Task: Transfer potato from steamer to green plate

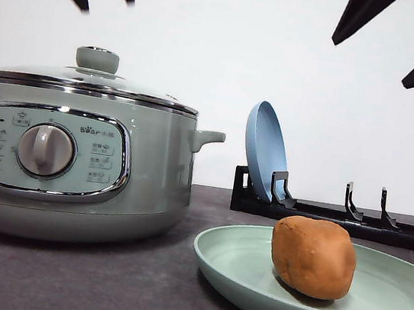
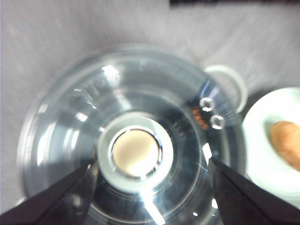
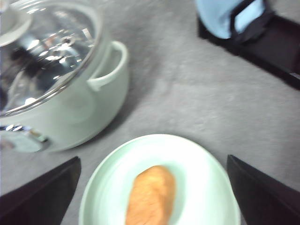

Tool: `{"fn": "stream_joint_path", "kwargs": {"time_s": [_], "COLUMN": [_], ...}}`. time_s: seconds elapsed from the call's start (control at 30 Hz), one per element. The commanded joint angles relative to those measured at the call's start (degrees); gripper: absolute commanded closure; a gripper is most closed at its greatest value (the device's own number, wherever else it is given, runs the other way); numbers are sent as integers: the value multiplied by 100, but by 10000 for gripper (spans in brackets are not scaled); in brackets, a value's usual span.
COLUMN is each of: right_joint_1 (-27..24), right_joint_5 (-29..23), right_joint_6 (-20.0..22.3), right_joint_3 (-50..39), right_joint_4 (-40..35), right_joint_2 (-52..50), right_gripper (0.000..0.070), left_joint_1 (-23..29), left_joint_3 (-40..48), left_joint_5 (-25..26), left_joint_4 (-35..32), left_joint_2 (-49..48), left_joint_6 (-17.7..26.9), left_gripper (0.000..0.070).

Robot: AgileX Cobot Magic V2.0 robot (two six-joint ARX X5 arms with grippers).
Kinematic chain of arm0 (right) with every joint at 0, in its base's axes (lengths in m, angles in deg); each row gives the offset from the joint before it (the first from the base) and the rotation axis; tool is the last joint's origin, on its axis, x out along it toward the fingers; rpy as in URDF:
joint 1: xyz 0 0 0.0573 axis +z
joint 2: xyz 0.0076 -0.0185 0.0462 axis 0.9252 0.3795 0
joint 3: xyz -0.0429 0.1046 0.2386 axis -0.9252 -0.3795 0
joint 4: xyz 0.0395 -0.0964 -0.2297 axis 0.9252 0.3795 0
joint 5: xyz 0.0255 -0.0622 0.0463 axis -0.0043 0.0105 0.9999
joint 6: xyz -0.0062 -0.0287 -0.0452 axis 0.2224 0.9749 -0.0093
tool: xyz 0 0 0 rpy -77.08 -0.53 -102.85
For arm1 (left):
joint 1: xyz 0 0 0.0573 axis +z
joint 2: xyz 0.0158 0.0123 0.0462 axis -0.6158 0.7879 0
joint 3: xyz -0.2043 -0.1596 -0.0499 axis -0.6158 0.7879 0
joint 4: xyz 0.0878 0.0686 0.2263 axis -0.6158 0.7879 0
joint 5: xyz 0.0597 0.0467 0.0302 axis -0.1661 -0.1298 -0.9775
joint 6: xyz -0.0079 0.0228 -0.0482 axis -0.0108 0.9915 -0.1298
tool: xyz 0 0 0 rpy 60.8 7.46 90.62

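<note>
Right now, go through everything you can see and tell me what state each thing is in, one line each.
steamer: closed, glass lid on.
potato: out of the steamer, lying on the green plate.
green plate: flat on the table, holding the potato.
blue plate: standing on edge in the black rack.
left gripper: open, above the lid knob, empty.
right gripper: open, above the potato, empty.

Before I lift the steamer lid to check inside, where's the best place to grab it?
Take the green knob at the lid's centre, coming straight down from above. It stands proud of the smooth glass dome, and the open left end effector already straddles it.
</note>
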Motion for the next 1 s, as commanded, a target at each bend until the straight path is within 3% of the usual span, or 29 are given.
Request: {"fn": "stream_joint_path", "kwargs": {"time_s": [0.0, 0.4, 0.8, 0.87, 0.9, 0.97], "right_joint_1": [31, 31, 31, 31, 31, 31], "right_joint_5": [117, 1123, 1214, 1212, 1212, 1210], "right_joint_6": [153, 223, 223, 223, 223, 223], "right_joint_3": [94, 94, 94, 94, 94, 94], "right_joint_4": [13, 490, 737, 755, 767, 807], "right_joint_2": [17, 17, 17, 17, 17, 17], "right_gripper": [70, 71, 72, 84, 127, 336], "left_joint_1": [-33, -37, -37, -37, -37, -37], "left_joint_3": [-161, -161, -161, -161, -161, -161], "left_joint_5": [35, 1583, 1867, 1867, 1867, 1867], "left_joint_4": [8, 577, 1085, 1086, 1082, 1077], "left_joint_2": [-93, -989, -1063, -1063, -1063, -1063], "left_joint_6": [-94, -89, 24, 24, 24, 24], "left_gripper": [227, 231, 240, 322, 387, 572]}}
